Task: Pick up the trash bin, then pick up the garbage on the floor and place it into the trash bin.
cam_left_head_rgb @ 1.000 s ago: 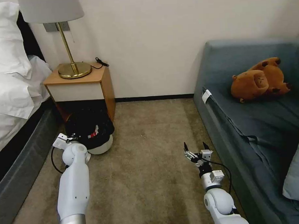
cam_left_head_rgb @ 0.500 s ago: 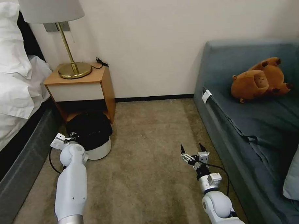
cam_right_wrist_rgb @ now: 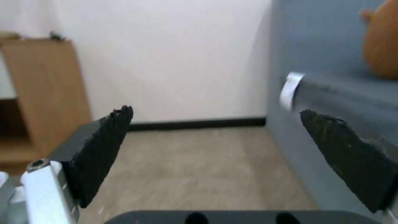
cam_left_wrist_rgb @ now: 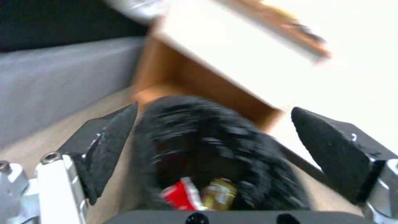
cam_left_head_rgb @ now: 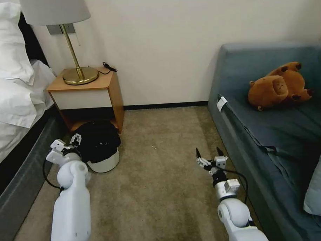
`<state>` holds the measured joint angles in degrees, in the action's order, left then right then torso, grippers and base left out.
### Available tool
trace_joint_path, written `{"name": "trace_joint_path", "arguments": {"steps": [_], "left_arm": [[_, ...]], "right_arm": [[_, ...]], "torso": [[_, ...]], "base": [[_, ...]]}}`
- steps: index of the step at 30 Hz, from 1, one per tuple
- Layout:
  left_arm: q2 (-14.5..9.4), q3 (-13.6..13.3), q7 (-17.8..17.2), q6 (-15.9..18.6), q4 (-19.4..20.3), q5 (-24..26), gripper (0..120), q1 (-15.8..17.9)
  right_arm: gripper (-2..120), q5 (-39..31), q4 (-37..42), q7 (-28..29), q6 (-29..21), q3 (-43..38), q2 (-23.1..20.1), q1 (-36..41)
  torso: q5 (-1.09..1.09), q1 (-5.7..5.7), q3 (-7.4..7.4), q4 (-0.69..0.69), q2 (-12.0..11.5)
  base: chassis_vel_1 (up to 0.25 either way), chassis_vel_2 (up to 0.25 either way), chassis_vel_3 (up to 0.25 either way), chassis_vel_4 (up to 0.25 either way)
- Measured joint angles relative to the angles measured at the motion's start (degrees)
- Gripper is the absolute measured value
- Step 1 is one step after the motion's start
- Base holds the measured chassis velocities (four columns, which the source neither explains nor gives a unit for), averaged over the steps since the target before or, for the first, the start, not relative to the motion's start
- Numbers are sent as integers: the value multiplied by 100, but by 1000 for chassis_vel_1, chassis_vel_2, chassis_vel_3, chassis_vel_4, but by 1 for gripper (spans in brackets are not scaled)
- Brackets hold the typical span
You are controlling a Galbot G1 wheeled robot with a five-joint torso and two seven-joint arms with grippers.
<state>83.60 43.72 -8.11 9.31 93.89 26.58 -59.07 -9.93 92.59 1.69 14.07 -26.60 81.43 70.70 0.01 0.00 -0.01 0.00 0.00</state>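
The trash bin (cam_left_head_rgb: 105,163), white with a black bag (cam_left_head_rgb: 98,140), stands upright on the carpet in front of the nightstand. My left gripper (cam_left_head_rgb: 74,141) is open just beside the bin's rim on the bed side. In the left wrist view its fingers (cam_left_wrist_rgb: 112,137) stand wide apart with the black bag (cam_left_wrist_rgb: 207,140) between and beyond them. Garbage lies inside the bin: a red wrapper (cam_left_wrist_rgb: 182,195) and a yellowish packet (cam_left_wrist_rgb: 219,190). My right gripper (cam_left_head_rgb: 211,155) hovers open and empty over the carpet near the sofa, its fingers (cam_right_wrist_rgb: 104,146) spread wide.
The wooden nightstand (cam_left_head_rgb: 85,89) with a brass lamp (cam_left_head_rgb: 74,53) is right behind the bin. The bed (cam_left_head_rgb: 12,90) runs along the left and the blue sofa (cam_left_head_rgb: 273,134) with a brown plush toy (cam_left_head_rgb: 278,84) along the right. Bare carpet (cam_left_head_rgb: 159,176) lies between.
The bin went from tilted to upright on the floor. My left arm rose and stayed beside the bin. The right gripper hardly moved.
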Motion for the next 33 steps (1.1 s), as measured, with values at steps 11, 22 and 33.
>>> {"name": "trace_joint_path", "arguments": {"steps": [11,22,33], "left_arm": [[-220,-479,1339,-813,61,-1650,100,-516],[-333,-574,3048,-1331,-56,-2131,100,-854],[-254,-876,1991,-1522,-299,-1798,100,-779]], "right_arm": [[100,360,-40,-72,165,-220,-131,-364],[100,410,-224,-168,245,-211,-71,-234],[100,419,-251,-285,267,-202,-47,-231]], "torso": [[-1,0,0,-1,0],[-1,0,0,0,0],[0,0,0,-1,0]], "base": [[0,0,0,0],[0,0,0,0],[0,0,0,0]]}}
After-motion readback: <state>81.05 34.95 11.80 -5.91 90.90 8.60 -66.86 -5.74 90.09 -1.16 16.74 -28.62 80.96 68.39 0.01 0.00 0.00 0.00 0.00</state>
